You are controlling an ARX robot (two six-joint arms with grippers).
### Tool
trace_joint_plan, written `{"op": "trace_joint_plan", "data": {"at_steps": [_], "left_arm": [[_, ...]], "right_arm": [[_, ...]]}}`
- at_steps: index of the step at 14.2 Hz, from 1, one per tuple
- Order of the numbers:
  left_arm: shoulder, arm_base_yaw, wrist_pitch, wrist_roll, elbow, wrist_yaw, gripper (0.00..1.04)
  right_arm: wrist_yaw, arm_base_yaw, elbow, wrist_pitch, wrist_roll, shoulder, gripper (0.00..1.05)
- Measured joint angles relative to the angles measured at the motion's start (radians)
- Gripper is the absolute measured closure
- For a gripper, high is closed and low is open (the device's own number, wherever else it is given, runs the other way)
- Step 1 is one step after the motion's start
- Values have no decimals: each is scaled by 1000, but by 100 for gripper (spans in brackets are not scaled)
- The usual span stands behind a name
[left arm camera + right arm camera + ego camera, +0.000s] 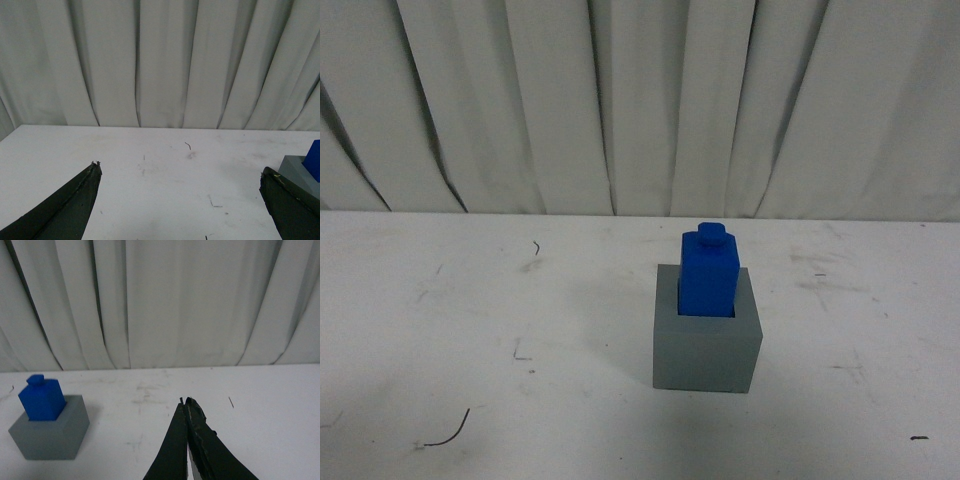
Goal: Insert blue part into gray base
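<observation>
Blue part: the blue part [708, 272] stands upright with its lower end sunk in the recess on top of the gray base [707, 346]; its round knob points up and most of its body rises above the rim. In the front view it sits toward the back of the recess.
Gray base: a plain gray cube resting flat on the worktop [520, 330], a little right of centre in the front view. A strip of its recess rim shows in front of the blue part.
Same pair, right wrist view: the blue part [42, 399] stands seated in the gray base [51, 432], well apart from the claw tips.
Same pair, left wrist view: only a corner of the gray base [296, 168] and an edge of the blue part [314, 160] show at the frame's border.
Left claw: the left claw [178, 175] has its two dark fingers [70, 205] spread wide, nothing between them, held over bare worktop.
Right claw: the right claw [185, 401] has its fingertips pressed together, gripping nothing.
Worktop: white, scuffed, with faint marks and a few short dark threads.
Backdrop: a pleated white curtain [640, 100] hangs behind the worktop's far edge.
</observation>
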Motion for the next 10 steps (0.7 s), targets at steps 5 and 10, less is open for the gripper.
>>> {"op": "trace_joint_plan", "data": {"at_steps": [5,10], "left_arm": [[0,0,0,0,0,0,7],[0,0,1,0,0,0,7]], "right_arm": [[0,0,-3,-18,0,0,93],[0,0,-3,-18,0,0,31]]}}
